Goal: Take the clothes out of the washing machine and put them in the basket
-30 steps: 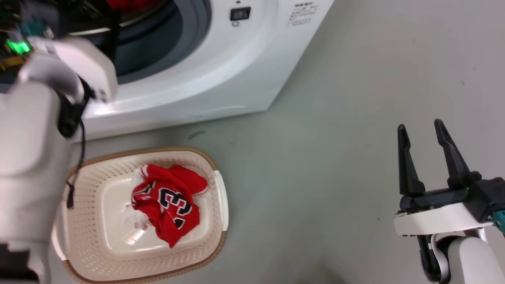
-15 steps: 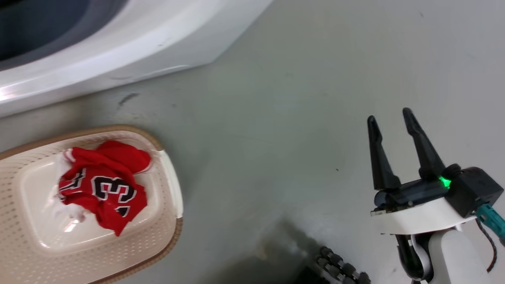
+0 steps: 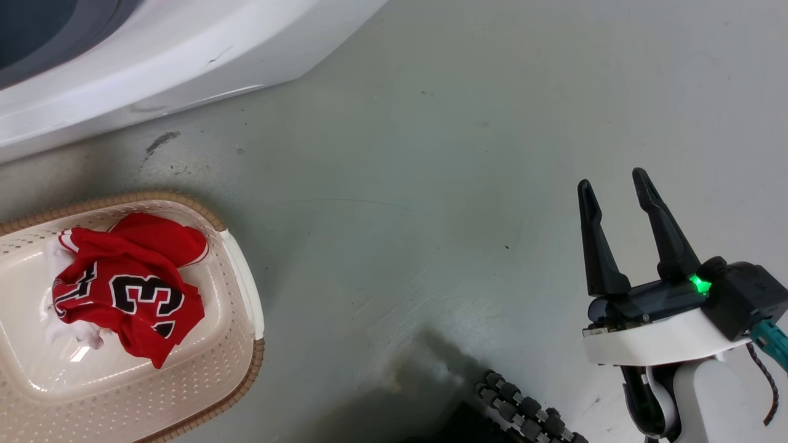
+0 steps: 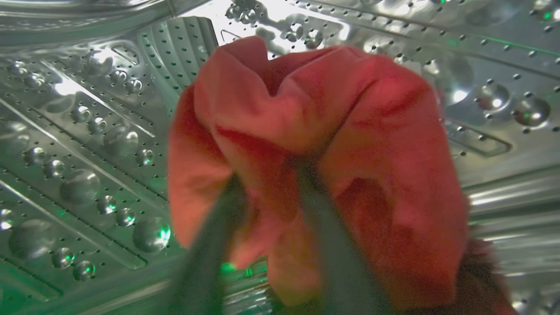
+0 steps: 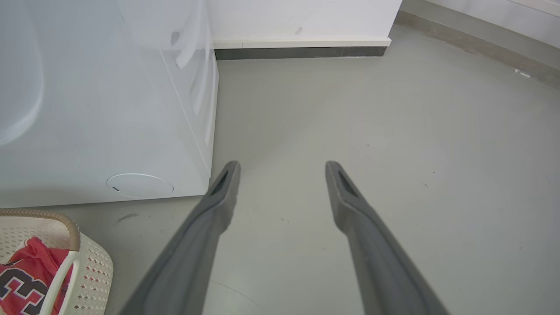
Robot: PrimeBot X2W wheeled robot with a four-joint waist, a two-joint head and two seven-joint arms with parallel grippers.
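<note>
My head camera and both grippers have moved since earlier, the jersey (image 3: 123, 289) lying in the basket (image 3: 246, 295); with left gripper (image 4: 269, 175) clamped on the plain red garment (image 4: 372, 144) in the drum (image 4: 78, 144) beyond the basket and right gripper (image 3: 612, 181) spread idle, I'd withdraw slowly, avoiding snags.

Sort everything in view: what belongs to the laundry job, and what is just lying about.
Job:
washing machine
steel drum
plain red garment, pinched by the left gripper
jersey, lying in the basket

Lying about:
dark scuff on the floor
skirting board
right gripper, open and empty
</note>
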